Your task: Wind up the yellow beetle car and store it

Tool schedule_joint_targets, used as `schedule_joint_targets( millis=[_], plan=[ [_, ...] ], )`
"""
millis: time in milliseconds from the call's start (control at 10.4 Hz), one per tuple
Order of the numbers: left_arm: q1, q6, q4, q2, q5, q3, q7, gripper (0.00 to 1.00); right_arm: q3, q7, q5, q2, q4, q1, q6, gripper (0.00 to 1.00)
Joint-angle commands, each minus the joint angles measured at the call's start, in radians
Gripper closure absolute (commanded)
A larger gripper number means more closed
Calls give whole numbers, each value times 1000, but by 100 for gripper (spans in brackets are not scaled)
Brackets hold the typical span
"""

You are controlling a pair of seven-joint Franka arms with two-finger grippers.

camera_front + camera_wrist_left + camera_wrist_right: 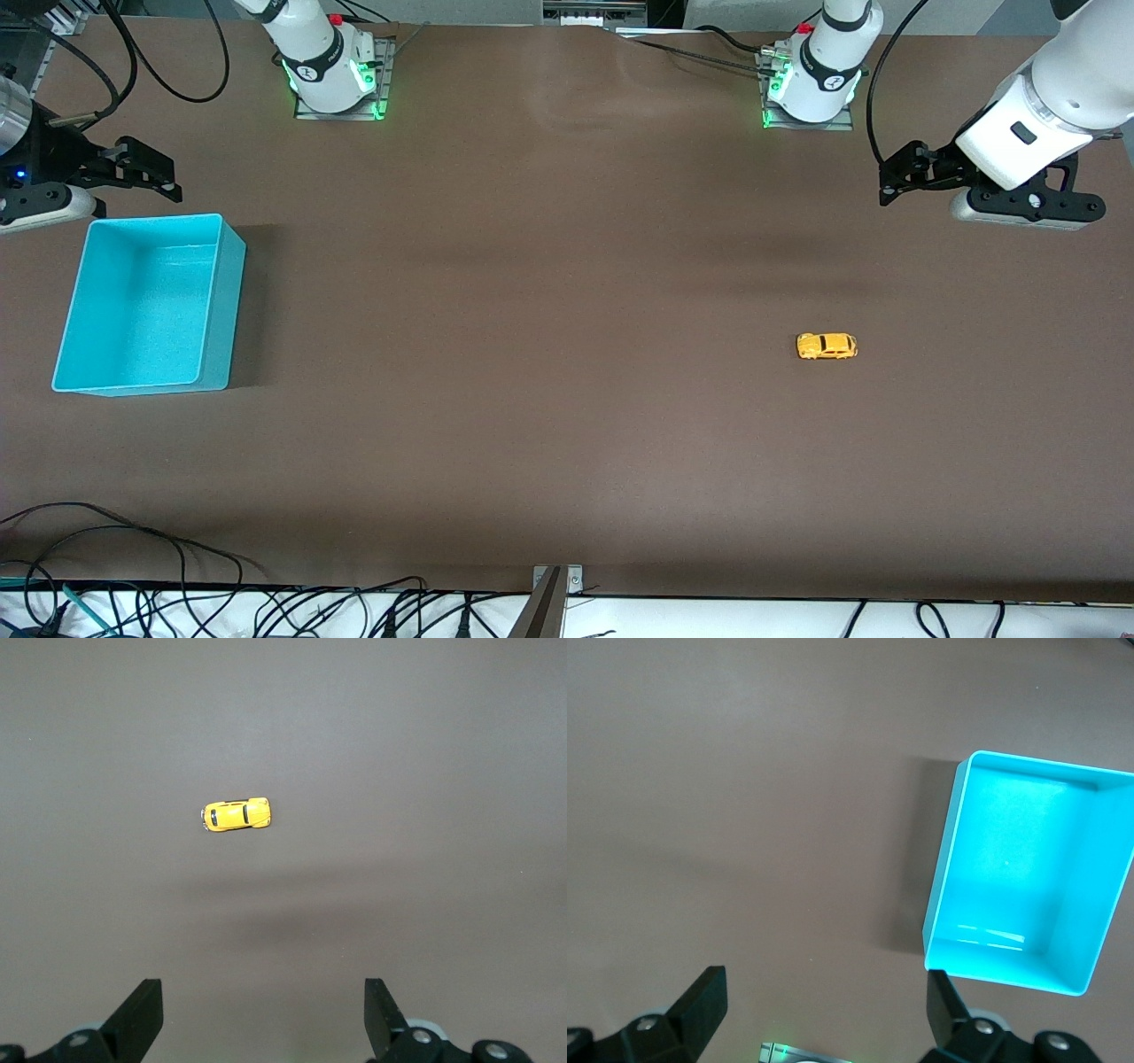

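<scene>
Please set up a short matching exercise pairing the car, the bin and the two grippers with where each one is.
Things:
1. yellow beetle car
2. turquoise bin
3. left gripper
4. right gripper

Places:
A. open, above the table near the bin
B. on the table toward the right arm's end
C. on the table toward the left arm's end
D. open, above the table near the car

Pairs: 1-C, 2-B, 3-D, 4-A

Bare bench (549,354) rings the yellow beetle car (827,346) at every clock hour, so a tool could drop from any side. The only obstacle, the turquoise bin (146,306), stands well apart toward nine o'clock.
</scene>
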Motion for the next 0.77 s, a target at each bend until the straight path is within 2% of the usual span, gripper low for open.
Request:
schedule_joint_targets(
  millis=[0, 676],
  plan=[
    [1, -26, 32, 11, 19, -2, -15, 0, 0, 23, -10, 3, 14, 4, -27, 0],
    [4, -26, 32, 11, 18, -2, -13, 0, 2, 26, -30, 9, 13, 6, -42, 0]
  ],
)
